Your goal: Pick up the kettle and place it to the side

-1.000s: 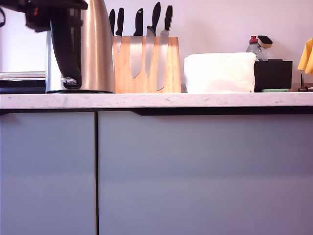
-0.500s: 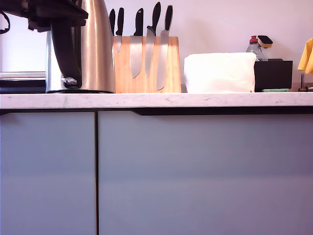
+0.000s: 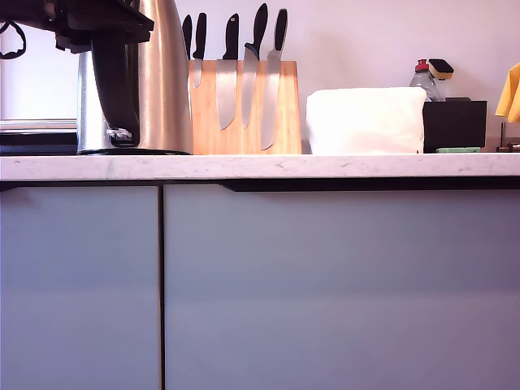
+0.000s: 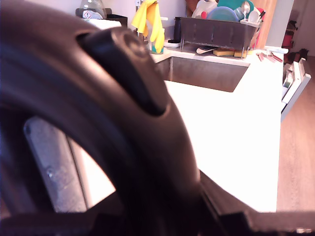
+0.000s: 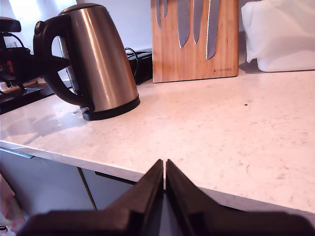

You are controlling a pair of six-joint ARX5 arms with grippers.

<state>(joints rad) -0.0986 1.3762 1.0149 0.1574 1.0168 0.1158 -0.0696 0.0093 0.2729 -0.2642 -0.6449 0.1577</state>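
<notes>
One kettle (image 3: 162, 81) stands on the counter (image 3: 325, 166) at the exterior view's left, its base flat on the stone, just beside one wooden knife block (image 3: 244, 106) that carries five black-handled knives (image 3: 258, 32). In the second wrist view the kettle (image 5: 101, 59) is upright and its black loop handle (image 5: 51, 59) faces away from the block.

My first gripper (image 3: 101, 24) is at that handle near the top; its wrist view is filled by the handle (image 4: 98, 123) at very close range, and I cannot tell whether the jaws are clenched on it or released. My second gripper (image 5: 164, 172) is closed on nothing, its tips meeting, off the counter's front edge and well apart from the kettle.

Also on the counter: one white folded bundle (image 3: 366, 120), one black box (image 3: 453, 123), one clear bottle (image 3: 422, 77). The counter is pale speckled stone over two grey cabinet fronts (image 3: 325, 284). The first wrist view shows one sink (image 4: 206, 73), one dish rack (image 4: 219, 29) full of dishes, and yellow gloves (image 4: 150, 22).
</notes>
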